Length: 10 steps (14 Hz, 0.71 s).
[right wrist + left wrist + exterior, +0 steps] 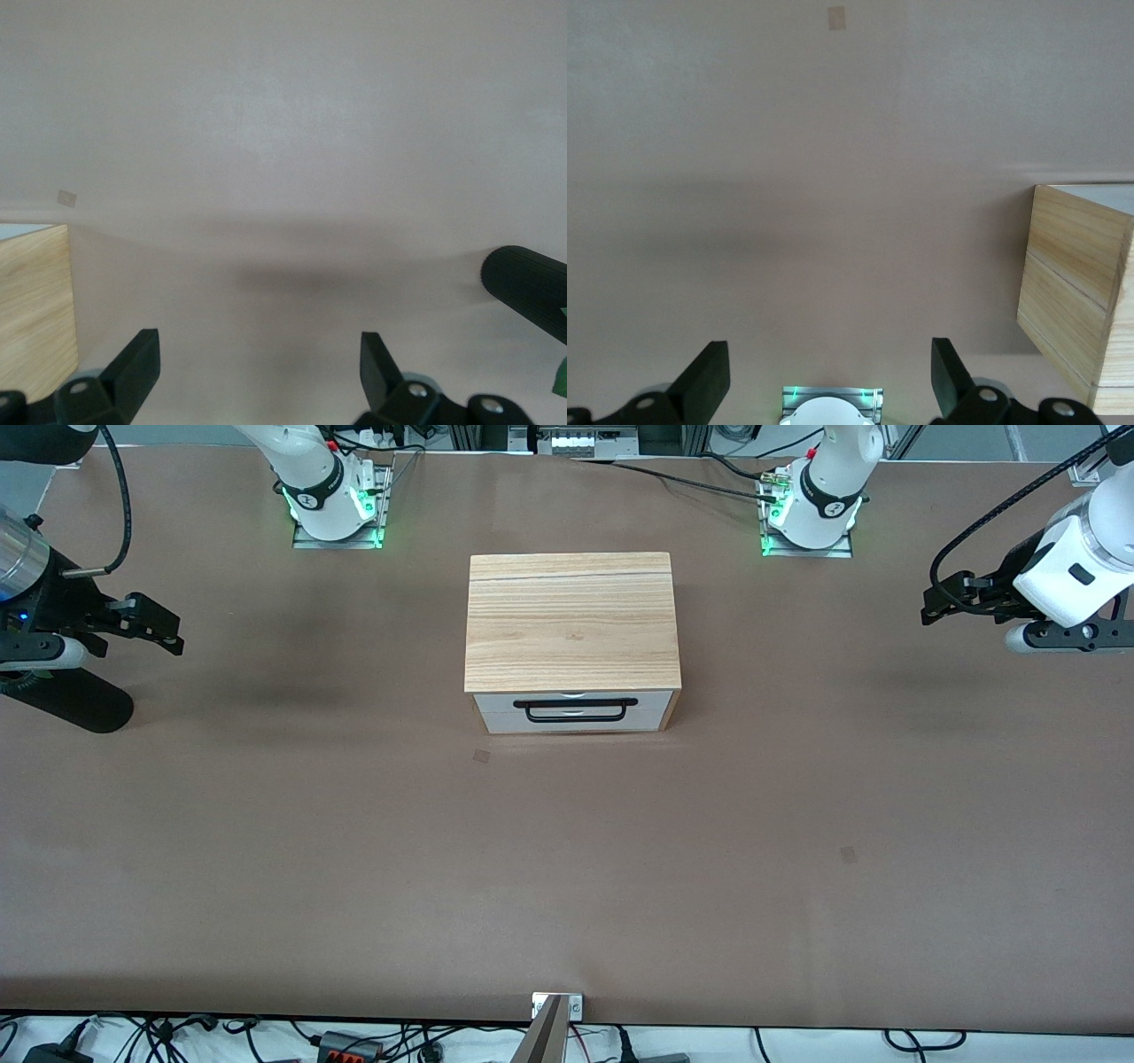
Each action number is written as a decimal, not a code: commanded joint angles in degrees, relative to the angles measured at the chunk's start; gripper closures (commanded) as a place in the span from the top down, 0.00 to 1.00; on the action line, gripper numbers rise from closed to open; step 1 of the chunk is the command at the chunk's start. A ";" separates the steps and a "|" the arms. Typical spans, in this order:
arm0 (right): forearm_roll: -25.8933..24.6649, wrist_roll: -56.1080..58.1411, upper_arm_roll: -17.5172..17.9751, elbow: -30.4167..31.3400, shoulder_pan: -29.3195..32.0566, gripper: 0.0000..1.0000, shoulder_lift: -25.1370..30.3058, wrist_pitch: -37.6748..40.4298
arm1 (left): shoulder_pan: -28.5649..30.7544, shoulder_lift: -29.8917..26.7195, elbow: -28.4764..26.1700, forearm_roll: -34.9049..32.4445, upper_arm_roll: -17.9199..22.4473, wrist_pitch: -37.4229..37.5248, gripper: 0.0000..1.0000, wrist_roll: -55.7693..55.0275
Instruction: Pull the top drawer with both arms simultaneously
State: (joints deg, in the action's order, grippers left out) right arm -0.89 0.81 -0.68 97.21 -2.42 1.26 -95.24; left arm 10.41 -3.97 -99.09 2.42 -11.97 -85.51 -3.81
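1. Cabinet (571,622): a small wooden box with a light striped-wood top, standing mid-table between the two grippers and well apart from each.
2. Top drawer (574,701): the upper white front panel on the cabinet face turned toward the front camera; it sits flush with the cabinet, closed. Its long black bar handle (580,707) runs across the panel, and nothing touches it.
3. Lower drawer front (574,724): a white panel directly under the top drawer, also closed.
4. Left gripper (930,607): held in the air over bare table at the left arm's end, its fingers spread wide and holding nothing. In the left wrist view the two fingertips (709,379) stand far apart, with a corner of the cabinet (1072,283) off to one side.
5. Right gripper (168,633): held over bare table at the right arm's end, fingers likewise spread wide and empty; the right wrist view shows both fingertips (137,361) far apart and the cabinet's edge (35,310).
6. Table (567,868): a brown surface.
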 commanded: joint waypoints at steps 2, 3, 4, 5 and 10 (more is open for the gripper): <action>-0.52 0.33 0.15 -1.14 0.13 1.00 -0.21 1.20 | 0.14 0.10 0.74 -0.48 -0.33 0.43 1.00 1.53; -0.52 0.33 0.15 -1.23 0.13 1.00 -0.30 1.20 | 0.14 0.19 0.74 -0.48 -0.33 0.43 1.00 1.44; -0.52 0.33 0.15 -1.14 0.13 1.00 -0.30 1.20 | 0.14 0.45 1.00 -0.48 -0.33 0.43 1.00 1.35; -0.52 0.33 0.15 -1.23 0.13 1.00 -0.21 1.20 | 0.14 0.72 1.62 -0.40 -0.33 0.52 1.00 1.27; -0.52 0.33 0.15 -1.14 0.13 1.00 -0.30 1.20 | -0.56 1.16 1.88 -0.57 -0.51 0.96 1.00 1.44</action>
State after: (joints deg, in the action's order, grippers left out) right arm -0.89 0.81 -0.68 97.20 -2.41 1.26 -95.22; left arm 10.17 -3.71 -98.87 2.42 -12.15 -85.50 -3.58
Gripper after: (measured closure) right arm 0.000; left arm 0.000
